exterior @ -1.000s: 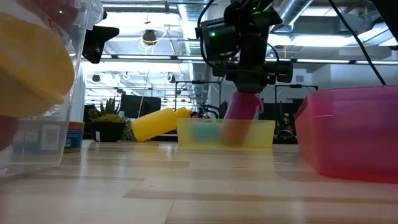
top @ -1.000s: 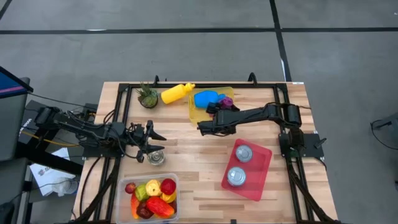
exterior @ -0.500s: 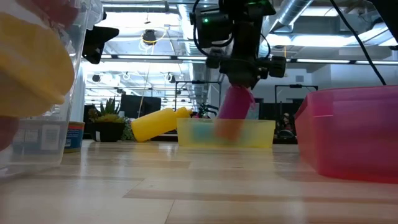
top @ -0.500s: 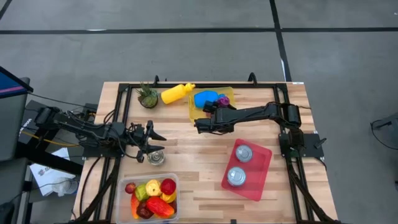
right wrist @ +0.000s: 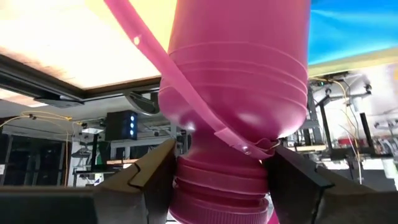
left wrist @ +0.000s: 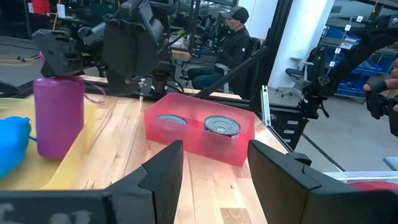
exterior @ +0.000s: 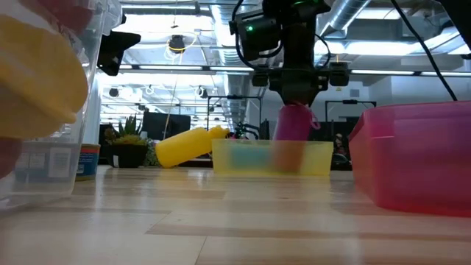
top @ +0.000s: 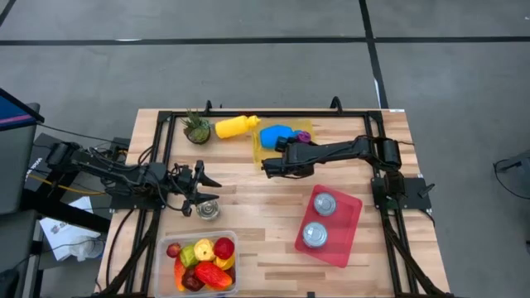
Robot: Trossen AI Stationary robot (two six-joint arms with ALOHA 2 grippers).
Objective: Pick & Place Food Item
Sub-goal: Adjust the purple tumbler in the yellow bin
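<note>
A purple bottle (exterior: 294, 136) stands upright with its lower end inside the yellow tray (top: 263, 151) at the table's far middle. A blue item (top: 273, 134) lies beside it in the tray. My right gripper (top: 294, 147) reaches in from the right and is shut on the bottle's top. My left gripper (left wrist: 214, 180) waits open at the table's left (top: 203, 186), next to a small can (top: 208, 211), with nothing between its fingers. My right gripper pinches the bottle's neck (right wrist: 217, 171), just under the cap (right wrist: 221, 199), with one finger (right wrist: 149, 174) on each side. The fingers slant down from the table's near side. The bottle hangs upright below them; I cannot tell whether its base rests on the tray floor.
A pink tray (top: 352, 240) with two cans sits at the right front. At the near edge a clear tub (top: 166, 273) holds several toy fruits. A yellow bottle (top: 234, 126) and a small plant (top: 197, 128) lie at the far left. Bare wood lies between them.
My right gripper has turned at the wrist while holding the purple bottle. The bottle, which leaned a second ago, now stands upright and sits a little farther toward the table's right in the yellow tray.
</note>
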